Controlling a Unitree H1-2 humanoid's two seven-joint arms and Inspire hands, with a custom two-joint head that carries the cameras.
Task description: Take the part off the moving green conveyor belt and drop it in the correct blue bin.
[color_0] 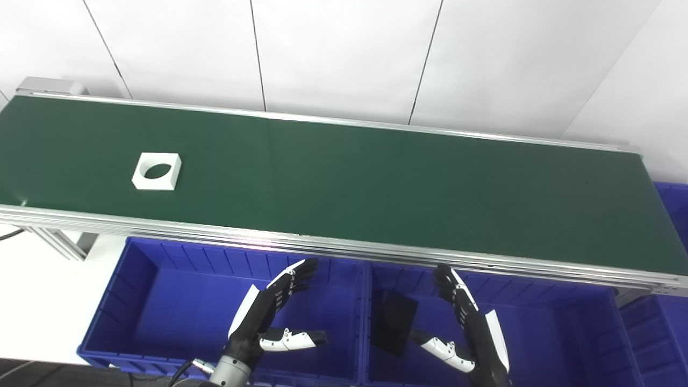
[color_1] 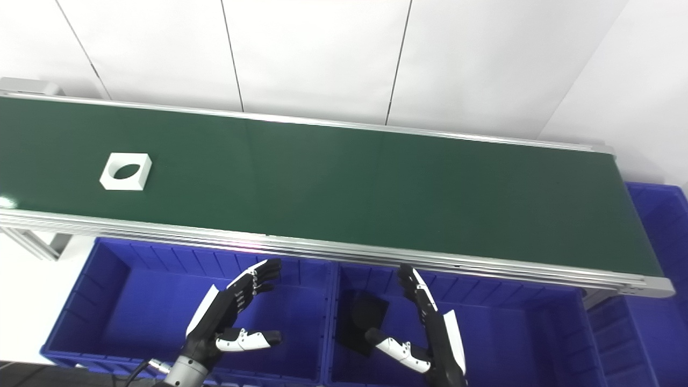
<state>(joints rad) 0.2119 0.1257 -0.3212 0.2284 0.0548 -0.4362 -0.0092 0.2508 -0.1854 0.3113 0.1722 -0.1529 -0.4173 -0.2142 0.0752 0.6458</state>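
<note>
A white square part (color_0: 156,171) with a round hole lies flat on the green conveyor belt (color_0: 376,183), near its left end. Both hands hover over the blue bins below the belt's near rail, far from the part. My left hand (color_0: 271,314) is open above the left blue bin (color_0: 161,301), fingers spread and thumb out. My right hand (color_0: 465,328) is open above the middle blue bin (color_0: 548,333), holding nothing. A black square part (color_0: 395,321) lies in the middle bin beside the right hand's thumb.
The belt's aluminium rail (color_0: 344,248) runs between the hands and the belt. Another blue bin (color_0: 672,215) stands at the right end of the conveyor. White wall panels rise behind the belt.
</note>
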